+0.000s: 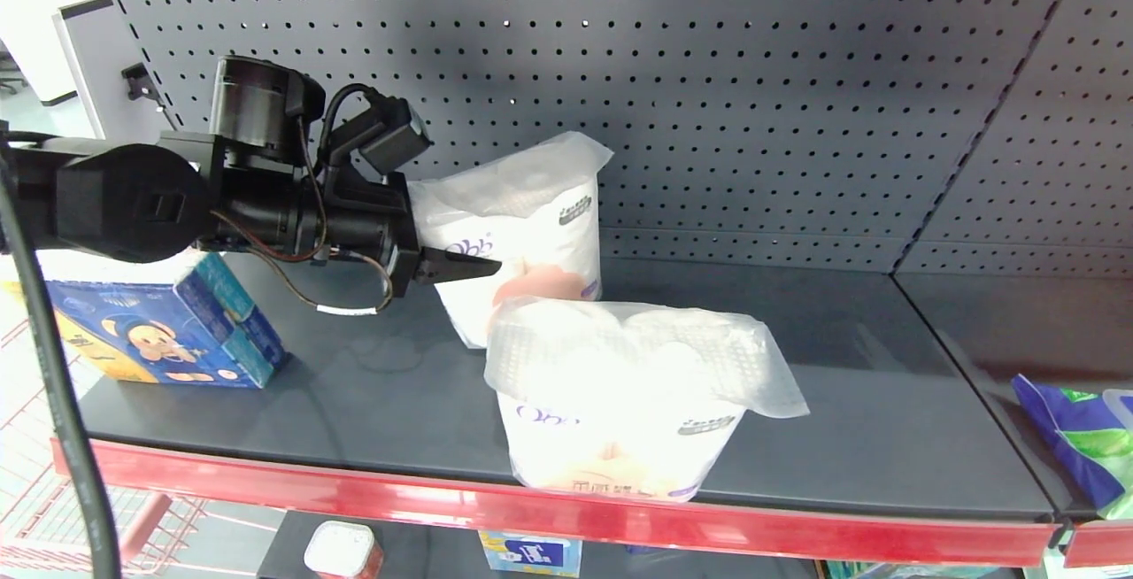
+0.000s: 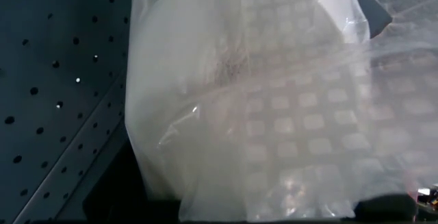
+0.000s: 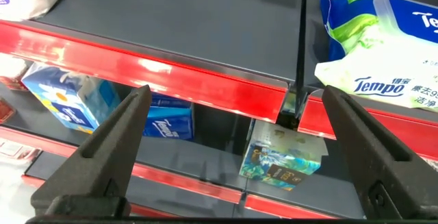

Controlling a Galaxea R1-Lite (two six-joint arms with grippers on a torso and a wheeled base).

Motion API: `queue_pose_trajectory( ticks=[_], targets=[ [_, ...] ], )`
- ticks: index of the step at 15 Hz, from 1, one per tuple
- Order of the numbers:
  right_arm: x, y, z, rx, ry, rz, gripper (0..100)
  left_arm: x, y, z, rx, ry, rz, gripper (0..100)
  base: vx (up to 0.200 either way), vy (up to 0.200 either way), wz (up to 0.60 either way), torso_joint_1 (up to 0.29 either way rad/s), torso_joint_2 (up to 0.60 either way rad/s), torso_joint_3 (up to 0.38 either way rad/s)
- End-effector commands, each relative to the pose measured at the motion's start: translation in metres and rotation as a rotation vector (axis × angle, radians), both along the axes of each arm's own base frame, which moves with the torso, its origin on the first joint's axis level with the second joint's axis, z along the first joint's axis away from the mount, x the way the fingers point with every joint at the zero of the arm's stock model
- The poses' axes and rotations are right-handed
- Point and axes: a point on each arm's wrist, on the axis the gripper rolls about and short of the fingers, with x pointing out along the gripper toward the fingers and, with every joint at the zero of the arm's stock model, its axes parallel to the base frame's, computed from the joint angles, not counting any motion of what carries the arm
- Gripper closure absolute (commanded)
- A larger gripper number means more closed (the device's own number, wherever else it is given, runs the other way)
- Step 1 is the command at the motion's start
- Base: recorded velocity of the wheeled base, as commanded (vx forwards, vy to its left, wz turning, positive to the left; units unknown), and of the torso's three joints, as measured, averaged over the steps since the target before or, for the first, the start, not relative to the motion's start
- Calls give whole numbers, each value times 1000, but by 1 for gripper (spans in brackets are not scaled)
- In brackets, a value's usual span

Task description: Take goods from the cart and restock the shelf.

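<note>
Two white tissue packs stand on the dark shelf [image 1: 841, 384]. The rear pack [image 1: 531, 207] leans near the pegboard, and it looms close in the left wrist view [image 2: 274, 114]. My left gripper [image 1: 456, 267] comes in from the left and is shut on that pack's left side; one finger [image 1: 465, 267] lies across its front and the other is hidden behind it. The front pack [image 1: 620, 393] sits at the shelf's red edge. My right gripper [image 3: 236, 176] hangs open and holds nothing, in front of the red edge [image 3: 157, 59].
A blue box [image 1: 168, 331] sits at the shelf's left end. A green and white wipes pack [image 1: 1080, 446] [image 3: 383, 80] lies in the right section, past a divider [image 3: 301, 39]. Blue boxes [image 3: 68, 97] stand on the lower shelf. The red cart [image 1: 53, 517] is at lower left.
</note>
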Motion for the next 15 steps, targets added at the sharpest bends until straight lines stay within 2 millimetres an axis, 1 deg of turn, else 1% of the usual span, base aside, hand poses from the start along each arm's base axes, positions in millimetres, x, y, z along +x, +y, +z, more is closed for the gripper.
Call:
queue_pose_trajectory(
  ticks=[1,5,8,12,13,15],
  targets=[
    [0,0,0,-5,3,1,0,0,-1,-1,1,2,-2,100,0,0,0,0,0,0],
    [0,0,0,-6,1,3,0,-2,3,2,-1,-2,6,100,0,0,0,0,0,0],
    [0,0,0,-24,-3,5,0,-13,7,7,-5,-10,10,100,0,0,0,0,0,0],
    [2,-1,0,22,-35,-40,0,-20,21,15,-11,-24,48,100,0,0,0,0,0,0],
    [2,0,1,29,-36,-27,0,-20,23,15,-11,-24,54,100,0,0,0,0,0,0],
    [1,2,1,48,-28,88,0,-24,27,14,-9,-19,65,100,0,0,0,0,0,0]
  ],
)
